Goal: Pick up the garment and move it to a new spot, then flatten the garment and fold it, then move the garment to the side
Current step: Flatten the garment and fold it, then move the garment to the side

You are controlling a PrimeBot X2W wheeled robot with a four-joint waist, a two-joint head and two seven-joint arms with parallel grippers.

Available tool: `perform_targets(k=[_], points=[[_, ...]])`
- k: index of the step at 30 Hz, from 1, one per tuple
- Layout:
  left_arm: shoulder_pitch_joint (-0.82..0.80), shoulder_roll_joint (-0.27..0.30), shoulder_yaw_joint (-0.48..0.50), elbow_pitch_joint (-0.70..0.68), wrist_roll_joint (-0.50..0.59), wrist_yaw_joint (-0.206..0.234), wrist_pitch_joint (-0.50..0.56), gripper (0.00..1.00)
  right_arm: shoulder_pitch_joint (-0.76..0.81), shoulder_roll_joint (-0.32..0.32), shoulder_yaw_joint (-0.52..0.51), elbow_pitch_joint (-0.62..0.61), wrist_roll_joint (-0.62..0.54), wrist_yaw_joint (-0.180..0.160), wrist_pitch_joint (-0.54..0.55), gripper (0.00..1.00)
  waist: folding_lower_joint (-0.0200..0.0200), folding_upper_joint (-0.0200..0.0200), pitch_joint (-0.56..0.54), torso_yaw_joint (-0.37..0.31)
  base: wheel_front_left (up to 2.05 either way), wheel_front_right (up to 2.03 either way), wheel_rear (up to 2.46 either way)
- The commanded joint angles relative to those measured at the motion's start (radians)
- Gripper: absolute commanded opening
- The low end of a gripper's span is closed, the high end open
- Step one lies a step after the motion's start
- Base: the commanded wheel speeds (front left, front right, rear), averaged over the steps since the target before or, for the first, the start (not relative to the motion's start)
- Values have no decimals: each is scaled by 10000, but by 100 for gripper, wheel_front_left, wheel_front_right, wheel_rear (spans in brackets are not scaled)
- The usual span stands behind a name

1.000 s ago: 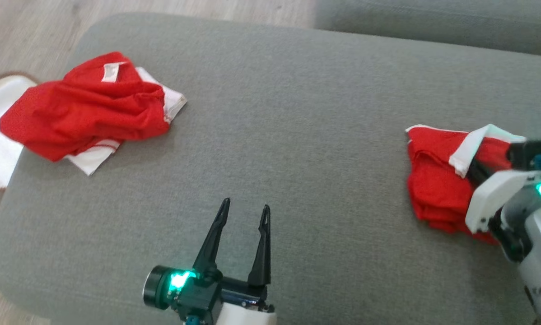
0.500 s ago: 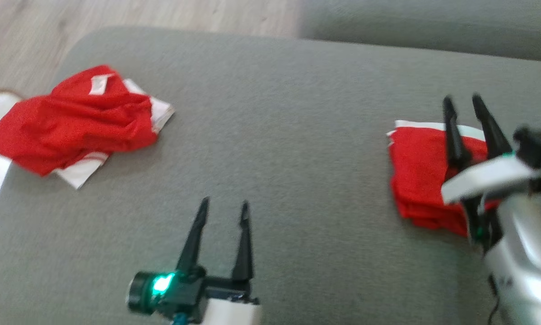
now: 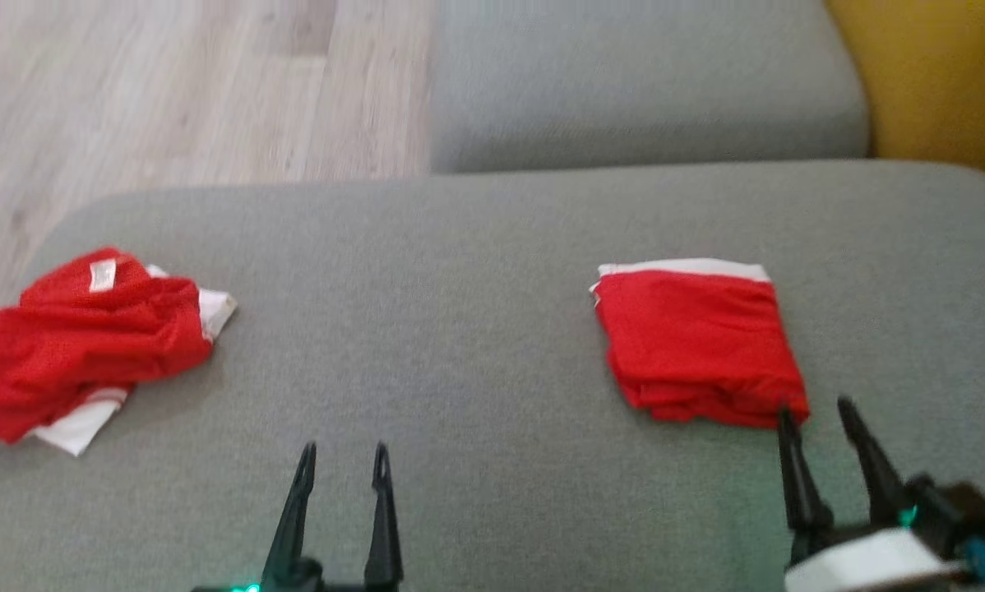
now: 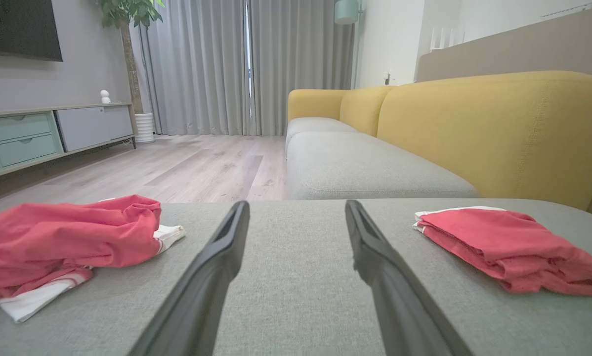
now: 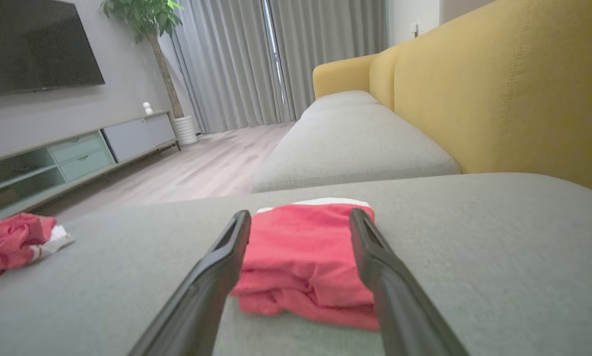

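Folded garment [image 3: 698, 345] lies just beyond the right gripper [image 3: 813, 409], which gapes empty

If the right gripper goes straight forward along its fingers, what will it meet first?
Probably the folded red garment, lying just ahead of the right gripper; its height above the cushion is unclear.

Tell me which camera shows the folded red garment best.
The head view: it looks down on the folded garment, showing its squarish outline and white far edge. The right wrist view sees it low and close, with fingers covering its sides. The left wrist view shows it side-on at the right.
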Motion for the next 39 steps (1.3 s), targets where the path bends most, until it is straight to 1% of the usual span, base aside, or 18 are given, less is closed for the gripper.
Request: perform_targets(k=[1, 5, 10, 14, 24, 39], points=[[-106, -10, 383, -304, 81, -40, -51, 100, -167, -3, 164, -356, -158, 67, -107, 100, 2, -1, -310, -142, 0, 0, 0], [270, 23, 696, -246, 158, -170, -51, 100, 282, 219, 28, -327, -469, 67, -107, 100, 2, -1, -598, -167, 0, 0, 0], [521, 41, 909, -13, 188, -477, -51, 100, 372, 367, 26, -158, -629, 67, -108, 100, 2, -1, -830, -175, 0, 0, 0], [541, 18, 1046, 114, 180, -617, -51, 100, 373, 447, -41, -24, -669, 67, -108, 100, 2, -1, -948, -201, 0, 0, 0], [596, -45, 1132, 135, 205, -686, -51, 100, 400, 452, 124, 113, -733, 67, -108, 100, 2, -1, -1019, -271, 0, 0, 0], [612, -71, 1165, 135, 231, -671, -51, 100, 449, 438, 336, 167, -737, 67, -108, 100, 2, -1, -944, -295, 0, 0, 0]])
